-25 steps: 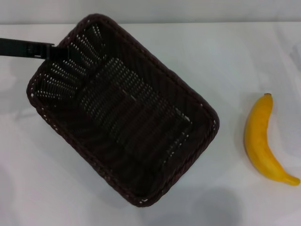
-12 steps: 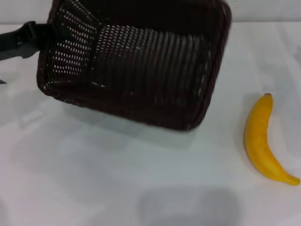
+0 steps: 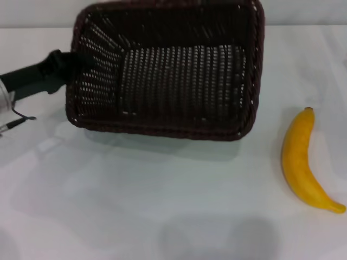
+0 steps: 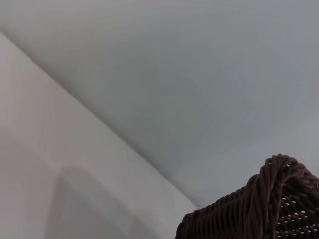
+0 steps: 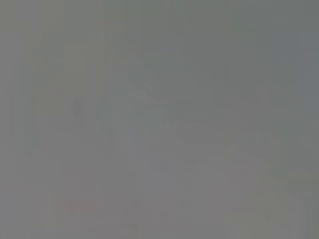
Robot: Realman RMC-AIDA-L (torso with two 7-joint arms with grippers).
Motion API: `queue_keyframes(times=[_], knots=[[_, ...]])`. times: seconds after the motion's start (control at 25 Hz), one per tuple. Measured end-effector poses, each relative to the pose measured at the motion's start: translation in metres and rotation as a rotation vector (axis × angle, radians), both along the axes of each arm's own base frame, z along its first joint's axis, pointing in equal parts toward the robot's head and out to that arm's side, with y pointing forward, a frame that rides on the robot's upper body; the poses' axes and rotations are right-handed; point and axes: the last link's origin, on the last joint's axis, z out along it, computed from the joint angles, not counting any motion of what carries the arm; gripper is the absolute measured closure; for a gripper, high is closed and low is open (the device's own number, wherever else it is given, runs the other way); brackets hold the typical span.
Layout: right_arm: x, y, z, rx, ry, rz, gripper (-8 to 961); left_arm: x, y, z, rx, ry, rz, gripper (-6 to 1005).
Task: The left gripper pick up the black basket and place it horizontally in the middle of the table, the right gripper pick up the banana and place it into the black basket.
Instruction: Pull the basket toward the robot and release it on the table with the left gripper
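Observation:
The black basket is lying with its long side across the head view, near the far middle of the white table, tilted with its open side toward me. My left gripper is shut on the basket's left short rim; its black arm reaches in from the left edge. The basket's braided rim corner also shows in the left wrist view. The yellow banana lies on the table at the right, apart from the basket, stem end away from me. My right gripper is out of view.
The table's far edge runs just behind the basket. A thin wire hangs by the left arm at the left edge. The right wrist view shows only plain grey.
The basket has been lifted and turned from a diagonal lie to a horizontal one, and has come down and slightly right since half a second ago. The banana has not moved.

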Motion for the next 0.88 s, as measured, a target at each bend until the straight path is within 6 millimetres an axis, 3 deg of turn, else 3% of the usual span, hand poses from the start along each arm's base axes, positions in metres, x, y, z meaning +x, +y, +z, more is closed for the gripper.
queue_keyframes(times=[0.88], knots=[[-0.002,0.006,0.003,0.001,-0.019,-0.005,80,-0.004,-0.003,-0.031,-0.041,0.000,0.091,708]])
